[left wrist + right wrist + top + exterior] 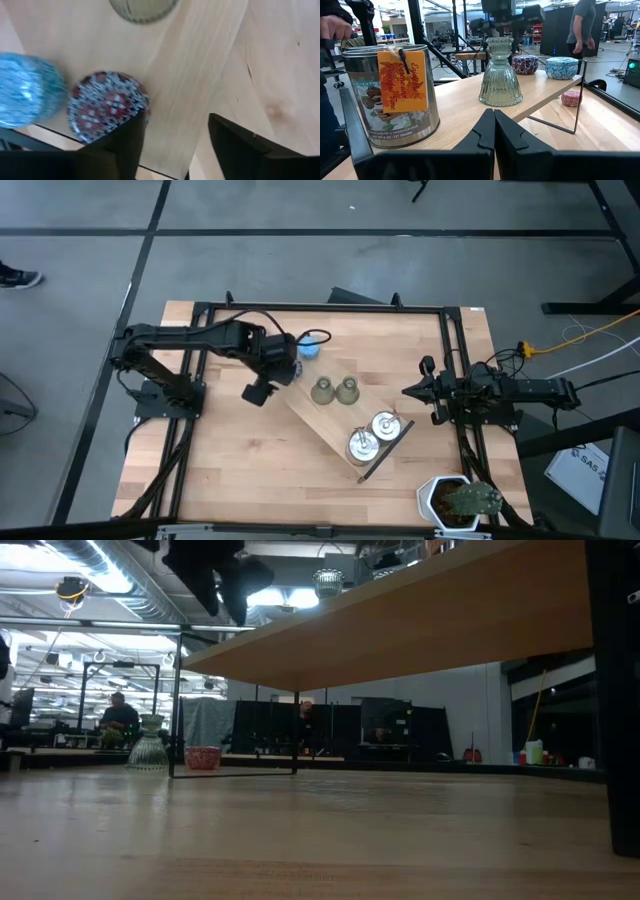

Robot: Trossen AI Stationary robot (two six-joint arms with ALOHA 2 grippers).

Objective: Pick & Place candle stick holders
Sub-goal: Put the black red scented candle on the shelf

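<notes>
A long wooden tray (335, 420) stands raised on wire legs and runs slantwise across the table. On it stand a blue holder (25, 92), a purple patterned holder (107, 105), two olive-green bell-shaped holders (322, 390) (347, 390) and two shiny silver ones (385, 425) (362, 446). A third green holder (148, 750) and a pink one (202, 757) stand on the table top. My left gripper (175, 145) is open above the tray's far-left end, next to the purple holder. My right gripper (494, 135) is shut and empty at the table's right side. My left gripper points down over the tray. One finger (127, 142) stands right at the purple holder's rim (142, 107); I cannot tell whether it touches. The holder stands upright on the tray.
A potted green plant (462, 500) stands at the table's near right corner. A black frame (455, 340) runs along the table's sides. People show in the room beyond the table. Bare wood lies at the near left (240, 470).
</notes>
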